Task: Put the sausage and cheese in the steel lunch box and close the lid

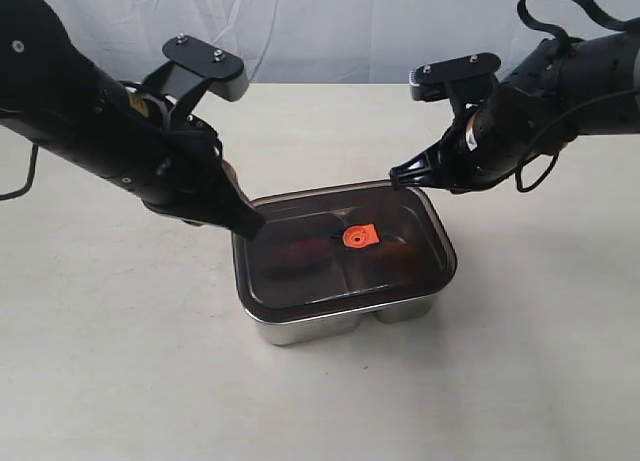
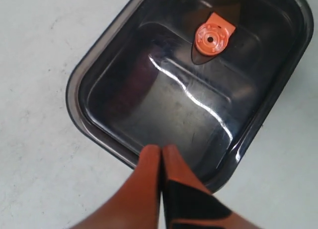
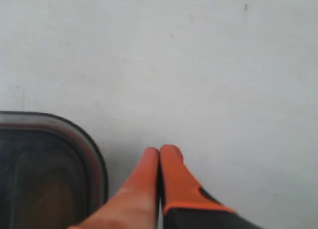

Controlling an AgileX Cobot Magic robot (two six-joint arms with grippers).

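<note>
The steel lunch box (image 1: 300,329) stands in the middle of the pale table (image 1: 120,381), and the dark tinted lid (image 1: 300,276) lies on top of it, covering both compartments. The lid's rim reaches out past the steel wall all round. The small orange valve (image 1: 358,237) sits at the centre of the lid, facing up.

Through the tint only vague colour shows: a reddish blur (image 1: 290,253) in the left half and a warm brownish one (image 1: 402,249) in the right half. Whether these are the sausage and the cheese cannot be told.

The left gripper (image 1: 250,221) comes in from the far left and has its jaws clenched together with nothing between them. Its tips are at the lid's left rim, and in the left wrist view they overlap that rim. Whether they press on it is not clear.

The right gripper (image 1: 400,176) comes in from the far right, also clenched and empty. Its tips are just beside the lid's far right corner. The right wrist view shows them over bare table, off the lid.
</note>
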